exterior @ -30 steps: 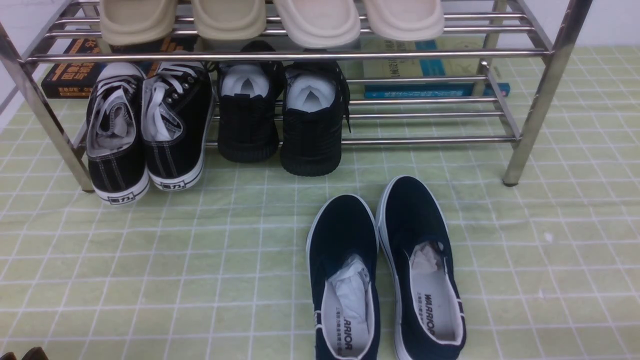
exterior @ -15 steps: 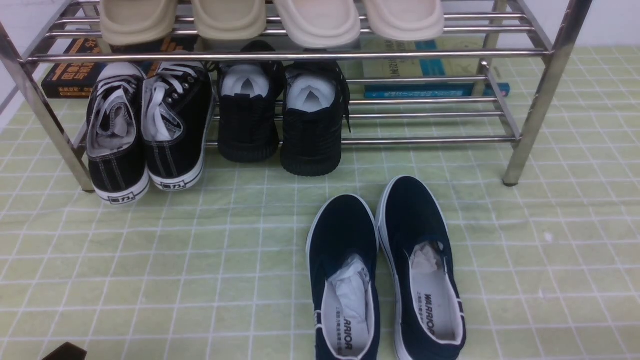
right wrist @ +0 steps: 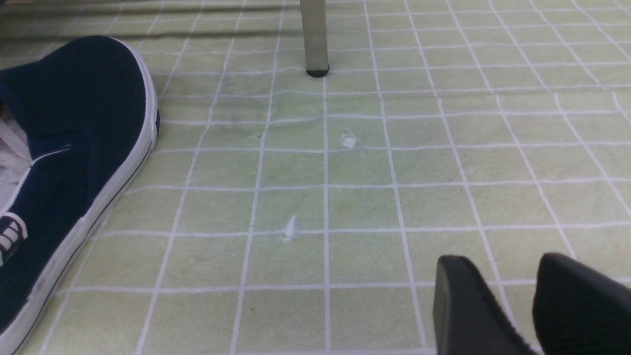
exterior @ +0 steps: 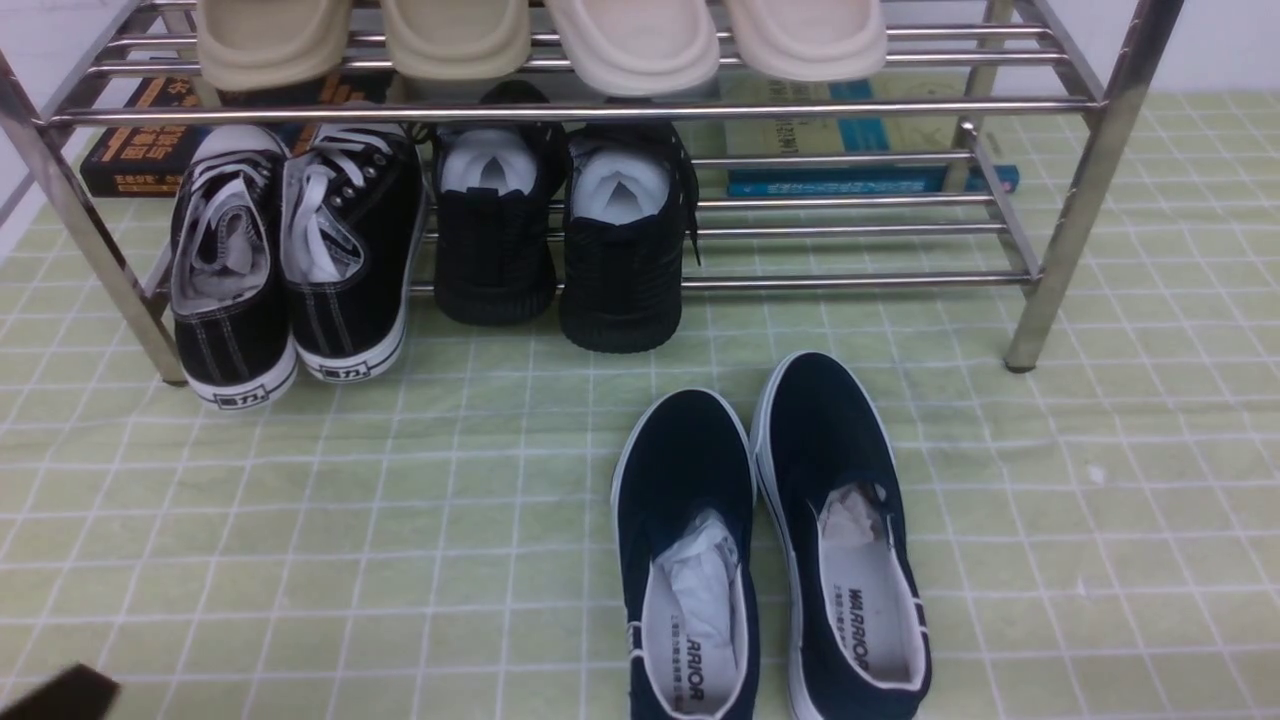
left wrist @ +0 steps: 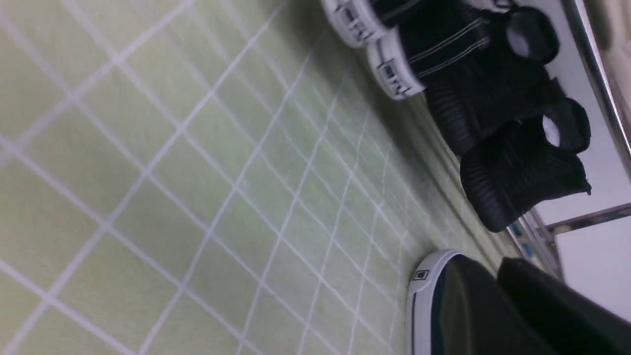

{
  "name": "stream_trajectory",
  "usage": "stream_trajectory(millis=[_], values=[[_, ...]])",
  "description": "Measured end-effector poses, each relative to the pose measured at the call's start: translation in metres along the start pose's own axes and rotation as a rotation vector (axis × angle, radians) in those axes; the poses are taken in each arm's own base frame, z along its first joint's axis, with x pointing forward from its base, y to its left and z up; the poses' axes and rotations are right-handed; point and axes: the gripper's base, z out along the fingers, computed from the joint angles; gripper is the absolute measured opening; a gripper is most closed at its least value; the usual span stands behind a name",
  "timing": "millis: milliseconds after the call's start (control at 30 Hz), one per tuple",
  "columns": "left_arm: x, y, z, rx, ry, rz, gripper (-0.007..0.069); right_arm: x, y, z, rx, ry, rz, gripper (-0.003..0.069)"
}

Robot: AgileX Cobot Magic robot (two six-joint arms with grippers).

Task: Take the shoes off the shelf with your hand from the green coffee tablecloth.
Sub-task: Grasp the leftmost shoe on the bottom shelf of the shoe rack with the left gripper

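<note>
Evidently shoes (exterior: 300, 290) are seen fwd of left gripper (exterior: 55, 693), heels toward it, on shelf (exterior: 1060, 230) btm tier; its opening can't be told.

The green coffee tablecloth (exterior: 400, 500) is pale green, gridded in white. At ten o'clock the shoes (exterior: 345, 290) are black with white laces and soles; at five o'clock, slip-ons (exterior: 830, 450) navy with white trim.
</note>
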Motion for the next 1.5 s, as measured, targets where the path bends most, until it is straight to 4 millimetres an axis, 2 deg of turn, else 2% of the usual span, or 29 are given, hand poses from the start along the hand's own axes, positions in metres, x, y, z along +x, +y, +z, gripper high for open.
stream_trajectory(millis=[33,67,233,300,467,533,567,600,667,700,767,833,867,967,1067,1200,1400,1500], values=[[-0.003,-0.004,-0.002,-0.007,0.004,0.006,0.0074,0.0,0.0,0.0,0.0,0.0,0.0,0.0237],[-0.014,-0.016,-0.007,-0.089,0.039,0.051,0.0043,0.0,0.0,0.0,0.0,0.0,0.0,0.0237],[-0.048,-0.045,0.001,-0.373,0.197,0.222,0.0022,0.0,0.0,0.0,0.0,0.0,0.0,0.0237],[-0.063,-0.057,0.018,-0.465,0.27,0.313,0.0027,0.0,0.0,0.0,0.0,0.0,0.0,0.0237],[-0.084,-0.07,0.074,-0.578,0.371,0.435,0.0093,0.0,0.0,0.0,0.0,0.0,0.0,0.0237],[-0.087,-0.072,0.097,-0.598,0.4,0.455,0.0141,0.0,0.0,0.0,0.0,0.0,0.0,0.0237],[-0.087,-0.072,0.099,-0.6,0.403,0.456,0.0146,0.0,0.0,0.0,0.0,0.0,0.0,0.0237],[-0.089,-0.073,0.12,-0.602,0.426,0.481,0.0206,0.0,0.0,0.0,0.0,0.0,0.0,0.0237],[-0.092,-0.074,0.139,-0.586,0.43,0.507,0.027,0.0,0.0,0.0,0.0,0.0,0.0,0.0237],[-0.092,-0.074,0.141,-0.583,0.43,0.513,0.0277,0.0,0.0,0.0,0.0,0.0,0.0,0.0237],[-0.094,-0.077,0.165,-0.531,0.396,0.539,0.0365,0.0,0.0,0.0,0.0,0.0,0.0,0.0237],[-0.095,-0.077,0.173,-0.51,0.378,0.551,0.0391,0.0,0.0,0.0,0.0,0.0,0.0,0.0237],[-0.096,-0.078,0.183,-0.479,0.348,0.568,0.0421,0.0,0.0,0.0,0.0,0.0,0.0,0.0237],[-0.097,-0.079,0.195,-0.432,0.301,0.574,0.0451,0.0,0.0,0.0,0.0,0.0,0.0,0.0237],[-0.098,-0.08,0.204,-0.418,0.278,0.551,0.0456,0.0,0.0,0.0,0.0,0.0,0.0,0.0237],[-0.104,-0.084,0.225,-0.425,0.252,0.512,0.0459,0.0,0.0,0.0,0.0,0.0,0.0,0.0237],[-0.117,-0.093,0.253,-0.446,0.237,0.544,0.046,0.0,0.0,0.0,0.0,0.0,0.0,0.0237],[-0.119,-0.091,0.267,-0.461,0.24,0.579,0.046,0.0,0.0,0.0,0.0,0.0,0.0,0.0237]])
